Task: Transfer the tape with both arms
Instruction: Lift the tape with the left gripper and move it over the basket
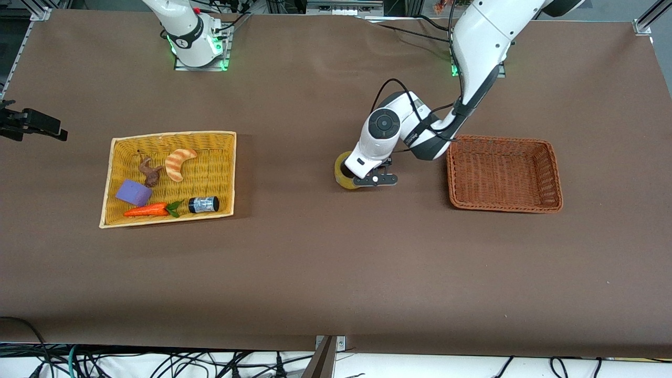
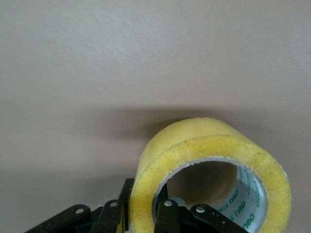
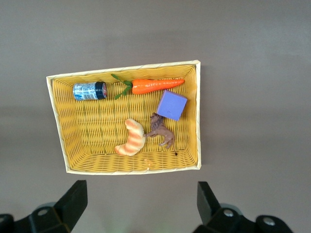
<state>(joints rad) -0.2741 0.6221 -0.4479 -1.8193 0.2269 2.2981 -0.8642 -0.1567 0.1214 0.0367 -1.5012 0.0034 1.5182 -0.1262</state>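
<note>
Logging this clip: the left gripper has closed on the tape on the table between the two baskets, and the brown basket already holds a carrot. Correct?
Not quite. The brown basket holds nothing; the carrot lies in the yellow basket, as the front view shows. The left gripper is indeed closed on the tape between the baskets.

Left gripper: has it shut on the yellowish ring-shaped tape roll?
Shut on it. In the left wrist view the left gripper pinches the yellowish tape roll's wall, one finger inside the core.
</note>
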